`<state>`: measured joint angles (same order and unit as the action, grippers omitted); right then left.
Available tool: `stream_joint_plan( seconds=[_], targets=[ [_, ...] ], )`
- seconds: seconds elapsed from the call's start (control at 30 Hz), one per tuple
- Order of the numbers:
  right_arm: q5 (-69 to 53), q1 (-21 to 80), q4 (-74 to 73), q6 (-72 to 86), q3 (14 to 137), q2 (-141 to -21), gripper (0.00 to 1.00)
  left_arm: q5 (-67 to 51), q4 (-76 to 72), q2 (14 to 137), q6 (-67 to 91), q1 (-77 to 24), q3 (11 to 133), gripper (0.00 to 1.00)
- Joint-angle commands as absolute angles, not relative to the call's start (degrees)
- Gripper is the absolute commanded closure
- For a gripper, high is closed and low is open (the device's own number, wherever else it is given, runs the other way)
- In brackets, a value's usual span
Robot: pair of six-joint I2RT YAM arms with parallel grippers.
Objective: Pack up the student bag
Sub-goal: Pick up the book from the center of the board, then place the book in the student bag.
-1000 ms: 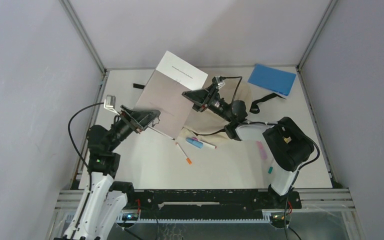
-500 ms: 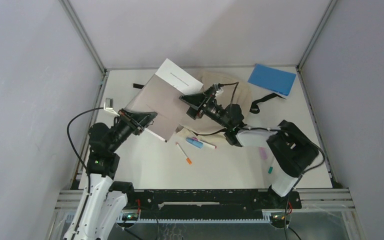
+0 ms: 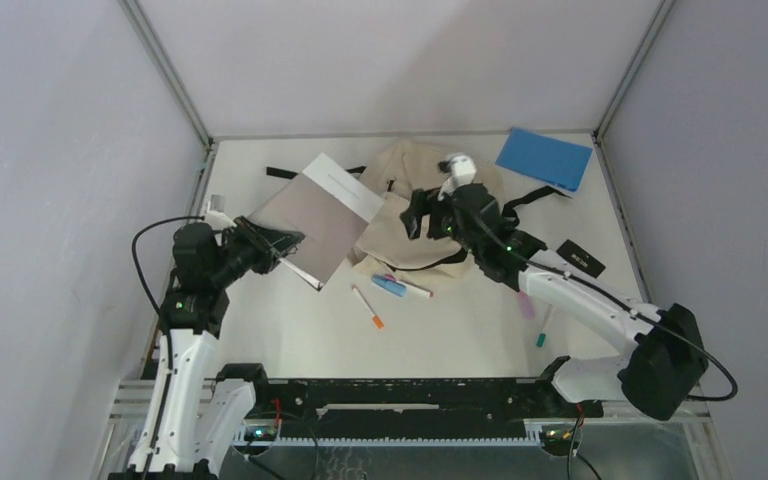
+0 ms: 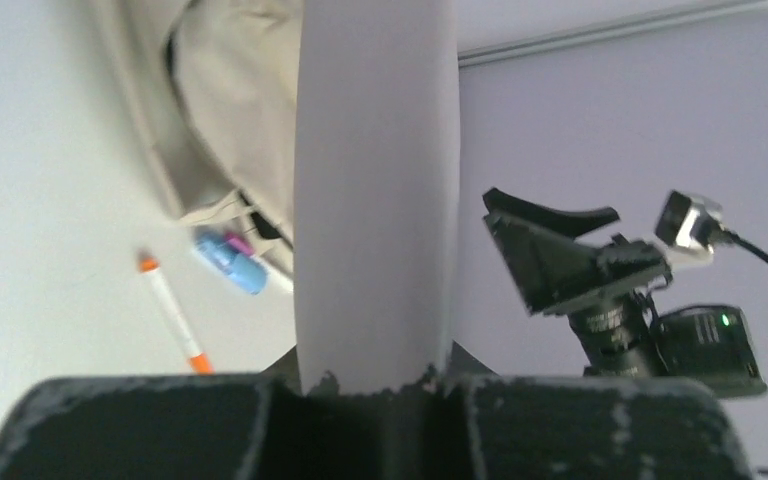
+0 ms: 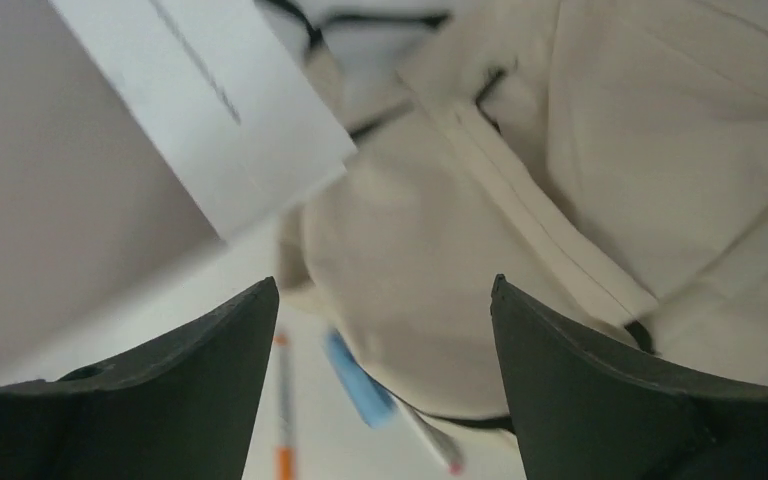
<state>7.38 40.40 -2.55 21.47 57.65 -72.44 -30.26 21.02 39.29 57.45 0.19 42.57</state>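
The student bag point(image 3: 430, 215) is a cream fabric backpack lying flat at the middle back, also filling the right wrist view point(image 5: 480, 200). My left gripper point(image 3: 293, 243) is shut on the near edge of a grey-and-white booklet point(image 3: 322, 208), which rises from between its jaws point(image 4: 375, 385) in the left wrist view as a tall grey sheet point(image 4: 375, 180). The booklet tilts over the bag's left side. My right gripper point(image 3: 416, 216) hovers open over the bag point(image 5: 385, 290), holding nothing, with the booklet's white corner point(image 5: 210, 110) to its upper left.
A blue marker point(image 3: 389, 286), a white pen point(image 3: 412, 288) and an orange-tipped pen point(image 3: 367, 307) lie just in front of the bag. A pink pen point(image 3: 525, 300) and a teal one point(image 3: 540, 340) lie right. A flat blue notebook point(image 3: 545, 158) sits back right, a black strap point(image 3: 277, 173) back left.
The right gripper opened, let go of the booklet and drew back to the right over the bag. The left gripper shut on the booklet and lowered it leftward, uncovering the bag.
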Motion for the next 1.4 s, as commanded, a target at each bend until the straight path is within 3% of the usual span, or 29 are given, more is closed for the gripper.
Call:
stream_joint_plan(
  seconds=[0.0,0.17,0.5,0.57,0.73,0.9,0.97,1.0,1.03,1.1,1.27,1.37],
  targets=[
    [12.27,46.68,-12.16,-6.26,57.94,-76.87,0.14,-29.09,28.15,40.92,53.63,2.32,46.48,1.00],
    [5.86,50.11,-7.10,-12.84,57.81,-82.65,0.18,-24.13,32.39,39.71,54.35,4.23,46.54,1.00],
    [3.71,50.76,-6.05,-13.09,61.43,-92.98,0.24,-26.26,32.35,38.65,54.84,6.23,45.44,1.00],
    [4.64,50.71,-5.20,-12.36,61.44,-94.06,0.30,-26.65,32.02,38.75,54.93,6.24,45.40,1.00],
    [7.73,50.27,-3.77,-10.51,61.39,-94.82,0.62,-28.14,31.64,39.18,54.76,6.25,45.22,1.00],
    [9.92,49.71,-2.53,-11.36,61.44,-95.43,0.73,-28.90,31.03,39.39,54.71,6.25,45.15,1.00],
    [9.98,49.77,-2.54,-11.76,61.39,-95.94,0.65,-29.01,30.85,39.46,54.67,6.24,45.18,1.00],
    [9.87,49.79,-2.76,-11.67,61.42,-96.05,0.51,-29.06,30.77,39.44,54.67,6.20,45.21,1.00],
    [9.74,49.83,-2.95,-11.54,61.39,-96.11,0.43,-29.09,30.79,39.44,54.59,6.25,45.26,1.00],
    [8.68,49.98,-3.08,-11.19,61.43,-96.34,0.36,-29.20,30.77,39.41,54.58,6.24,45.26,1.00],
    [9.27,50.01,-1.91,-10.87,61.41,-97.87,0.34,-29.26,30.76,39.30,54.49,6.24,45.13,1.00],
    [10.78,49.82,-1.49,-10.47,61.56,-98.45,0.38,-29.43,30.76,39.16,54.49,6.27,45.18,1.00]
  ],
)
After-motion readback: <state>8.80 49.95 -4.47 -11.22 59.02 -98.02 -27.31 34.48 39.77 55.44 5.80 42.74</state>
